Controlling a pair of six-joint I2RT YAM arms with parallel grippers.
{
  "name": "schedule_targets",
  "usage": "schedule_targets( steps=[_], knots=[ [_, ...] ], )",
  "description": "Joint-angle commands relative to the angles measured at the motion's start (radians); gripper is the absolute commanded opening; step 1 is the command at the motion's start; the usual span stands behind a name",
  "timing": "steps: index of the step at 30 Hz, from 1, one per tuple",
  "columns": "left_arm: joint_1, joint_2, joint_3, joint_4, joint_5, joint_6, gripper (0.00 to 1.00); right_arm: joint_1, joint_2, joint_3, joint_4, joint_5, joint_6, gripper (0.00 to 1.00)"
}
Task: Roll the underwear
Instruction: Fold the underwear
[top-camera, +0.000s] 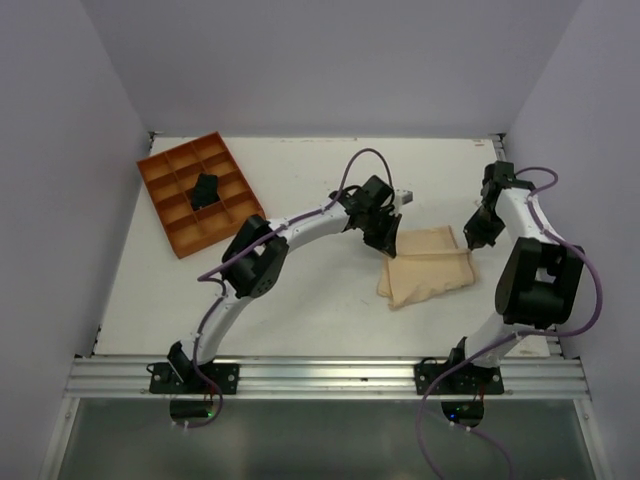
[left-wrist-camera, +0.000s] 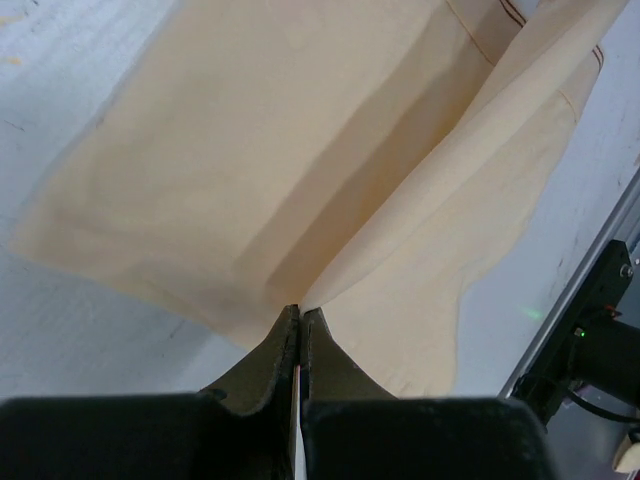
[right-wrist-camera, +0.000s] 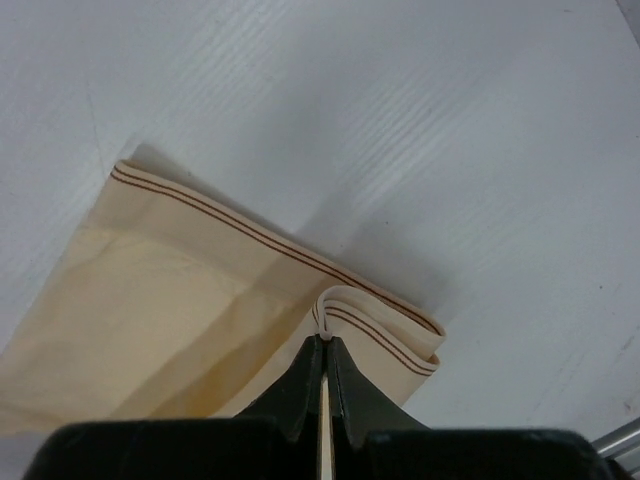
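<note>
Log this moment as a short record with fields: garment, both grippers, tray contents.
underwear: beige, lying partly folded on the white table
left gripper: shut, pinching the underwear's fabric
right gripper: shut on a folded-over edge with brown stitched lines
tray: orange, with compartments, at the table's back left
black bundle: in one tray compartment

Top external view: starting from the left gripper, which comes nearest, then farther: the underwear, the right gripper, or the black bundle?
1. The underwear: pinched by the left gripper, jaws shut.
2. The right gripper: across the cloth, on the right.
3. The black bundle: far left, in the orange tray.
</note>
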Motion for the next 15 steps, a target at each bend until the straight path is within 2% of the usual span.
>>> schedule_targets(
  steps=[1, 5, 11, 14, 15],
  knots=[
    [0.032, 0.049, 0.094, -0.002, 0.011, 0.02, 0.0, -0.005, 0.07, 0.086, 0.048, -0.029, -0.021, 0.0],
    [0.07, 0.063, 0.094, 0.039, 0.01, 0.009, 0.0, -0.004, 0.168, 0.134, 0.073, -0.081, -0.031, 0.0],
    [0.089, 0.01, 0.015, 0.203, 0.001, 0.026, 0.0, 0.0, 0.249, 0.224, 0.117, -0.172, -0.054, 0.0],
    [0.093, 0.0, 0.018, 0.211, -0.002, 0.039, 0.1, 0.007, 0.288, 0.276, 0.116, -0.201, -0.076, 0.0],
    [0.093, -0.003, 0.019, 0.207, -0.021, 0.042, 0.22, 0.009, 0.314, 0.287, 0.116, -0.239, -0.088, 0.0]
  ],
)
